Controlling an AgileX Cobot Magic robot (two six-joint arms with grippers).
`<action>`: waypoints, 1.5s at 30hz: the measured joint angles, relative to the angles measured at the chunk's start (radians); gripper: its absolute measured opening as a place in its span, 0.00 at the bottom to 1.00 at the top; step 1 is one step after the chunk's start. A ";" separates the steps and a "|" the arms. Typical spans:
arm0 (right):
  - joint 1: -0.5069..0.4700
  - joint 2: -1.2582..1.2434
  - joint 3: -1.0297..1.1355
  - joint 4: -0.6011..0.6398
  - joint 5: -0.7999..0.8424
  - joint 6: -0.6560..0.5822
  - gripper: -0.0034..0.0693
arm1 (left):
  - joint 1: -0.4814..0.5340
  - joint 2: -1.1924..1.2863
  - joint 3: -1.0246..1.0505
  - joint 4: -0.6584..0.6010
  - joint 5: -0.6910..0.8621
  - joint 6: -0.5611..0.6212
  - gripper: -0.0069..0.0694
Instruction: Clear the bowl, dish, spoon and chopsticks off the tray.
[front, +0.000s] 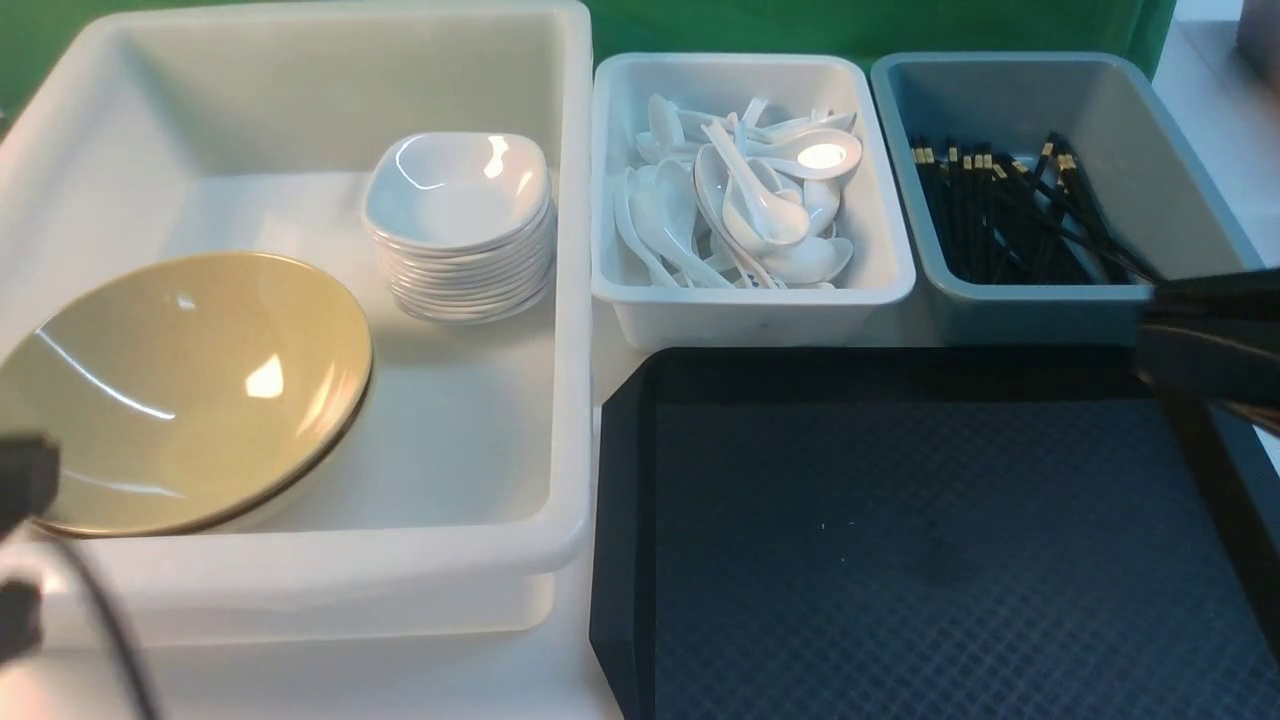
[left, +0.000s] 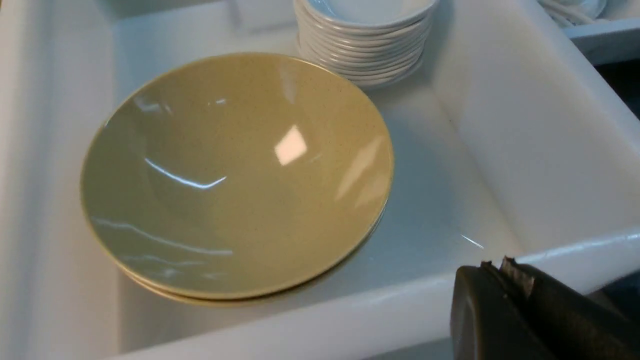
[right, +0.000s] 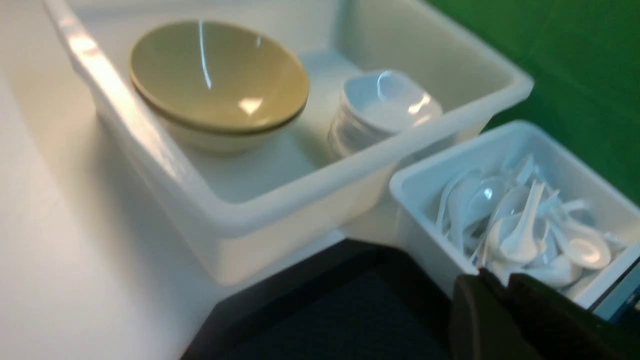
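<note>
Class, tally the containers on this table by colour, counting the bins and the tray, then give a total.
White: 2, the large white bin and the small white bin
Grey-blue: 1, the grey-blue bin
Black: 1, the tray
Total: 4

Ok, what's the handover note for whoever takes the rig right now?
Left tool: shut, empty, by the large white bin's near rim.
Right tool: slightly open, nothing visible in it, at the tray's far right edge.
Bowl and dish, atop a stack, sit in that bin; spoons in the small white bin; chopsticks in the grey-blue bin.
Tray: bare where visible; nothing seems left.
</note>
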 joint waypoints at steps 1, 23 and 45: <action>0.000 -0.054 0.048 0.003 -0.054 0.001 0.19 | 0.000 -0.077 0.052 0.002 -0.010 -0.013 0.08; 0.000 -0.183 0.195 0.008 -0.116 0.031 0.22 | 0.000 -0.405 0.205 0.097 -0.027 -0.031 0.08; -0.043 -0.243 0.299 -0.150 -0.269 0.063 0.16 | 0.000 -0.405 0.205 0.097 -0.027 -0.031 0.08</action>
